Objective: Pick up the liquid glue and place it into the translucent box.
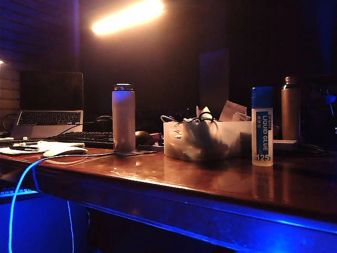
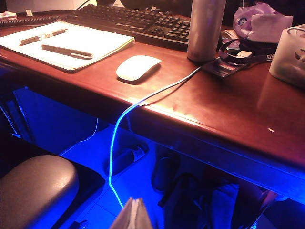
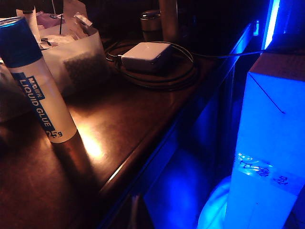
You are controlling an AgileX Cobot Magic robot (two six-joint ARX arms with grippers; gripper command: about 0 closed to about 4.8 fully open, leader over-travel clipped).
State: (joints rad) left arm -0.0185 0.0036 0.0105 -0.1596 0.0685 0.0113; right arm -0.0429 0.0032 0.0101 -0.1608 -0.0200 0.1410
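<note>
The liquid glue (image 1: pixel 262 127) stood upright on the counter (image 1: pixel 221 182), just beside the translucent box (image 1: pixel 205 139). My right tool (image 3: pixel 135 212) was clenched empty; my left tool was too.

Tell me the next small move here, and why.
Probably bring the right gripper, jaws shut and low off the table edge, up toward the liquid glue. The bottle stands upright and untouched just right of the translucent box. The left gripper hangs farther away, below the mouse side.
</note>
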